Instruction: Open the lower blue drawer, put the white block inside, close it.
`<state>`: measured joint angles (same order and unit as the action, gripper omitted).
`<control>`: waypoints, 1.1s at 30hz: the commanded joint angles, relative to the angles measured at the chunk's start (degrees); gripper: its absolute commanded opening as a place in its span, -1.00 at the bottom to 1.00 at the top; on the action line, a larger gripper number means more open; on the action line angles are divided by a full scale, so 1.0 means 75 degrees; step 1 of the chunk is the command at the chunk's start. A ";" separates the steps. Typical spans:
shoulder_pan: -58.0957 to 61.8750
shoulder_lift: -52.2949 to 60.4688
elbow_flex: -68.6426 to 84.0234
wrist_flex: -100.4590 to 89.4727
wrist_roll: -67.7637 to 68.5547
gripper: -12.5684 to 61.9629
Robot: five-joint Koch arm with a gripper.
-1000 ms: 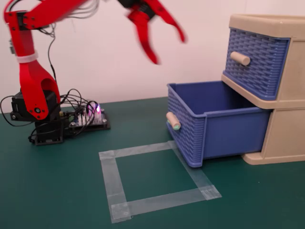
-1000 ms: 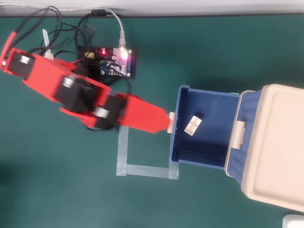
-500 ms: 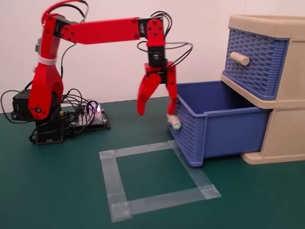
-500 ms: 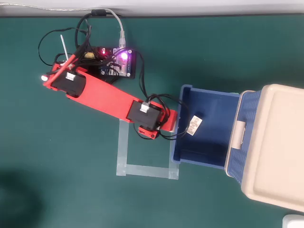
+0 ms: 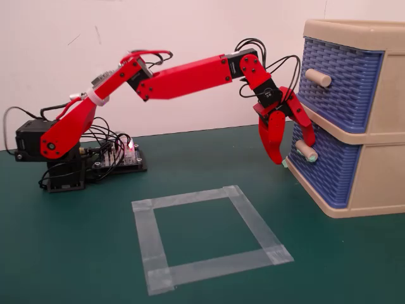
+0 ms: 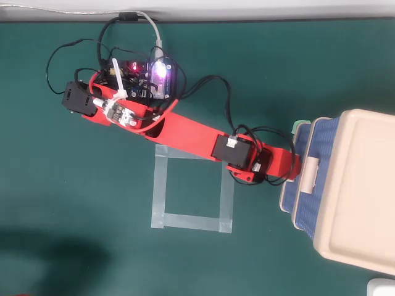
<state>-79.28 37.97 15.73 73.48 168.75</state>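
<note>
Blue basket-weave plastic fills the front of the lower blue drawer (image 5: 329,166), which sits pushed into the beige cabinet (image 5: 380,177), its face about level with the frame. The drawer's beige handle with pale green ends (image 5: 306,151) sticks out toward the arm. The white block is not visible in either view; with the drawer shut and the bench bare of it, it is most likely inside, though that cannot be seen.

The red pincer (image 5: 292,152) hangs tips-down right at that handle. Its two fingers are spread apart, one in front of the handle and one beside it against the drawer face, and they hold nothing. That splayed, downward pose suits pushing on the drawer front more than gripping, which fits the closing step. In the overhead view the pincer (image 6: 289,168) is pressed close to the cabinet edge, the arm stretched out nearly straight from its base (image 5: 54,158) to reach that far.

The upper blue drawer (image 5: 342,79) with its plain handle is also shut. A square of clear tape (image 5: 209,237) marks the green bench (image 5: 76,253) and stands empty. By this look, the task is at or near its end.
</note>
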 commanded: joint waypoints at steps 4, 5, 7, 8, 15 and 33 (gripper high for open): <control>-0.0094 0.0199 -0.1207 0.0293 0.0047 0.26; -0.0070 0.0645 -0.1219 0.1137 0.0047 0.26; 0.0059 0.1594 -0.1207 0.3234 0.0059 0.25; 0.0270 0.2227 -0.1219 0.4652 0.0023 0.25; 0.2977 0.6234 0.2250 0.5836 -0.2145 0.25; 1.2902 0.9855 1.3102 0.3855 -1.3676 0.24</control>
<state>16.61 105.21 111.88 102.13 65.83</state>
